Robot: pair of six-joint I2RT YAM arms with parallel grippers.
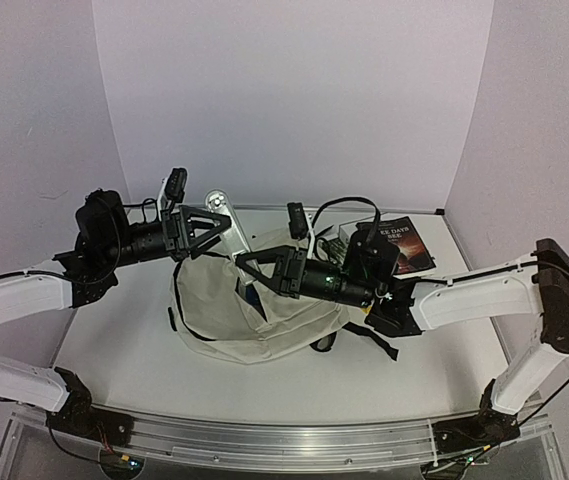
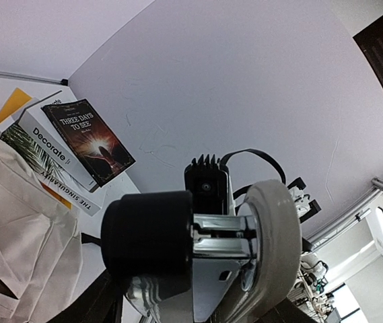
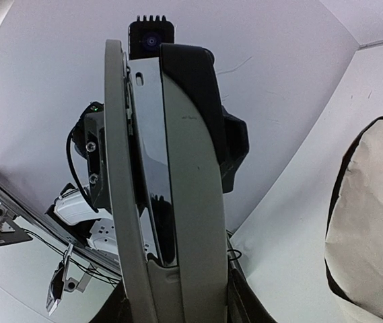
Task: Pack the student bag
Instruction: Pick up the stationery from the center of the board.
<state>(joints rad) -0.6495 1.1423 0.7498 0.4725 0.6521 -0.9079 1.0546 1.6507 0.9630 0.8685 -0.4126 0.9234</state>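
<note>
The left gripper [image 1: 226, 222] has a grey-and-chrome object [image 1: 219, 203] at its tips, and the right gripper [image 1: 240, 261] hangs over the student bag [image 1: 254, 330], slumped mid-table. Neither claw's grip can be told. A loose hold could drop the object beside the bag.

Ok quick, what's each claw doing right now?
Left gripper: at the grey-white and black object; open or closed cannot be told.
Right gripper: looks closed on that same object.

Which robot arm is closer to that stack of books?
Right. The right end effector hovers over the bag, left of the books; the left end effector sits farther left, by the bag's back corner.
</note>
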